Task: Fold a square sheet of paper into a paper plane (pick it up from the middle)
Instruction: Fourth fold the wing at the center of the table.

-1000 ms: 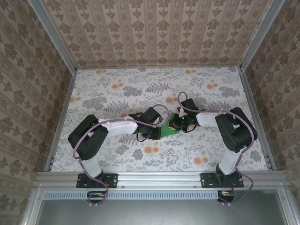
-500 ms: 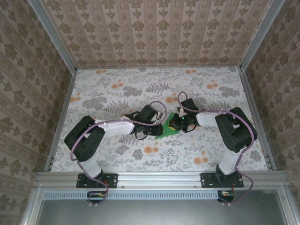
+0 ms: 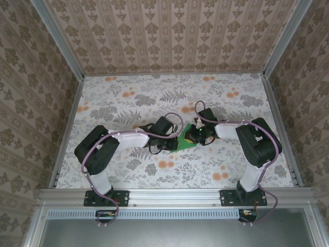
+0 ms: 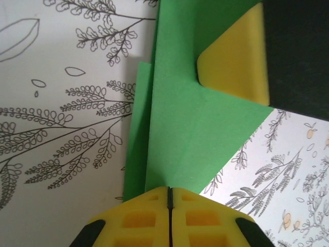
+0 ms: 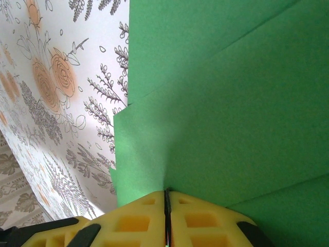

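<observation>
The square sheet of paper, creased into overlapping layers, is lying flat on the surface between the two arms. The layers are sitting slightly offset, a narrow strip peeking out along one side, so any sideways drag from a pressing tip is risking a skewed crease or a sliding sheet. The left gripper is reaching in from the left, fingers together, tips meeting the paper's edge. The right gripper, fingers likewise together, is bearing on the green from the opposite side; whether either is pinching a layer I cannot tell. Both arms are crouching low, elbows bent
</observation>
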Motion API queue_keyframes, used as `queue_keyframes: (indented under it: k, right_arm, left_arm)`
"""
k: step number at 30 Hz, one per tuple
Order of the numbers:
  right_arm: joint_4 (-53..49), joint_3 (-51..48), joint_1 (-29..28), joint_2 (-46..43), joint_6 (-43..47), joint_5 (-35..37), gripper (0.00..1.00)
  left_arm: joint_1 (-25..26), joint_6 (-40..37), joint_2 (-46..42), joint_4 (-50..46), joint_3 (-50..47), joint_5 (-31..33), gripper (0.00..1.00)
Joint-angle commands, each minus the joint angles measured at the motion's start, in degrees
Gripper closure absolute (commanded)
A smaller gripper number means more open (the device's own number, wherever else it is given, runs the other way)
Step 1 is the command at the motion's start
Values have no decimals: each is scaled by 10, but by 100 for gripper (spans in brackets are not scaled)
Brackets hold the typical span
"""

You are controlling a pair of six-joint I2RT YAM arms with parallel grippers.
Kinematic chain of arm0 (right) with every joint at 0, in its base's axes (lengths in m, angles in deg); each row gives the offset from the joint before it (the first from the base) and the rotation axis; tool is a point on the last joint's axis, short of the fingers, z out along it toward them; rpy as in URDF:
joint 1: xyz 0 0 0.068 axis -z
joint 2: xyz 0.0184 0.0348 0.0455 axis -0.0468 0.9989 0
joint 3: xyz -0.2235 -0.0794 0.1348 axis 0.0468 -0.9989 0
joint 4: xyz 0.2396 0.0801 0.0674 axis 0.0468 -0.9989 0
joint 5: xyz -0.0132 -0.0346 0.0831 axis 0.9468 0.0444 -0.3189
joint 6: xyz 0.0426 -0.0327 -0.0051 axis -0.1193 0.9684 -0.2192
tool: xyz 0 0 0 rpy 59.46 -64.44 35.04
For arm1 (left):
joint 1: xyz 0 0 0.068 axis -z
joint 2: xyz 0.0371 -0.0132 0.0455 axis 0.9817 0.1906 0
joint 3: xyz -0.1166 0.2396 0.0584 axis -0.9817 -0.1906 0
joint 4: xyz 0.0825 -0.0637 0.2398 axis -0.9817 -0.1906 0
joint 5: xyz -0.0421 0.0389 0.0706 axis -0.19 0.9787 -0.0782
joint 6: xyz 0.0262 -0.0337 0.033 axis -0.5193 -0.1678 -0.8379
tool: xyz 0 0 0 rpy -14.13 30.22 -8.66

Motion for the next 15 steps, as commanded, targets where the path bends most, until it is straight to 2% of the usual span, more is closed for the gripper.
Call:
queue_keyframes:
  k: [1,8,15]
  right_arm:
    - [-68,-7,0,-2,18,44,88]
    - [-41,16,-12,-36,44,-1,90]
    - [-25,42,-50,-6,36,-2,92]
  left_arm:
    - [-7,4,11,-11,5,12,95]
    - [-8,4,11,-4,0,12,98]
    - [-9,5,10,1,-3,8,99]
